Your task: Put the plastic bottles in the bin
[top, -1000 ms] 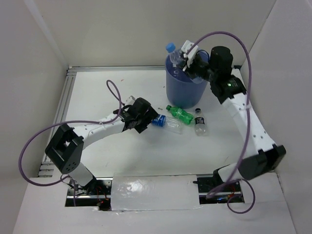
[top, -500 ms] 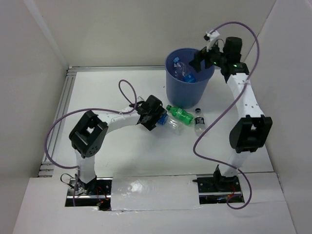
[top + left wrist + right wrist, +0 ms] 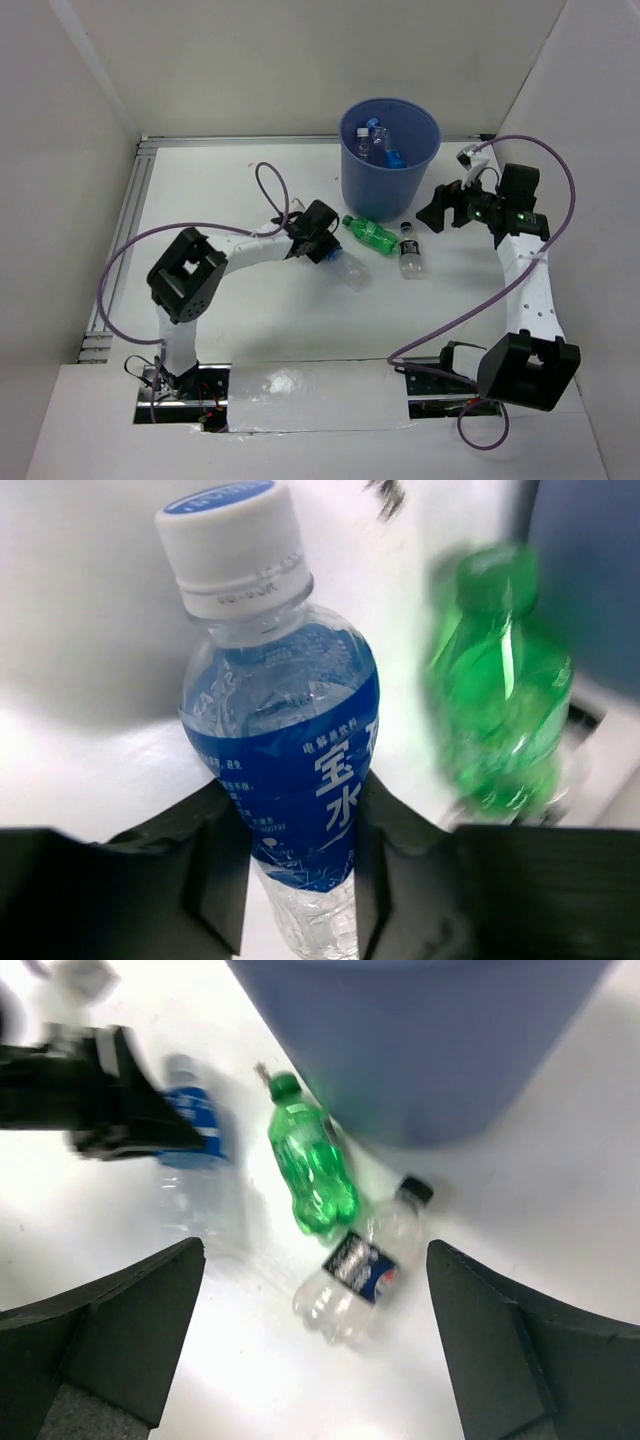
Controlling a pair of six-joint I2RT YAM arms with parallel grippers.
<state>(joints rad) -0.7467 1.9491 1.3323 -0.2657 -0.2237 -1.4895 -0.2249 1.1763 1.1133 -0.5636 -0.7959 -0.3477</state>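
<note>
Top external, bin [image 3: 385, 195]: tall blue bucket standing upright at the far middle of the table, mouth open. Every place below is given relative to it.
Bin contents: at least two clear bottles [image 3: 378, 140] already lie inside.
Left gripper [image 3: 326, 243]: near-left of the bin, clamped on the blue-label bottle. In the left wrist view a finger [image 3: 215, 870] presses on each side of the body.
Right gripper [image 3: 435, 210]: to the right of the bin, apart from its wall. The jaws are spread wide with nothing between them, facing the loose bottles.
Blue-label bottle [image 3: 290, 750]: held at the lower label, cap pointing back toward the wrist. It sits near-left of the bin, left of the green bottle. You cannot tell from these views whether it is off the table.
Green bottle [image 3: 368, 233]: lying on its side just beside the bin's base on the near side, cap pointing left.
Black-capped bottle [image 3: 409, 250]: lying near the bin's base on its near-right side, just beside the green one.
Handling (my read): all look light, thin-walled and smooth. They will dent under a hard squeeze and roll when nudged.
Where to grip: take them across the mid-body at the label, as the left hold does. Avoid the tapered neck, where the fingers can slide off.
Risk: the green bottle is tight against the bin wall, so you have little finger room on that side.
</note>
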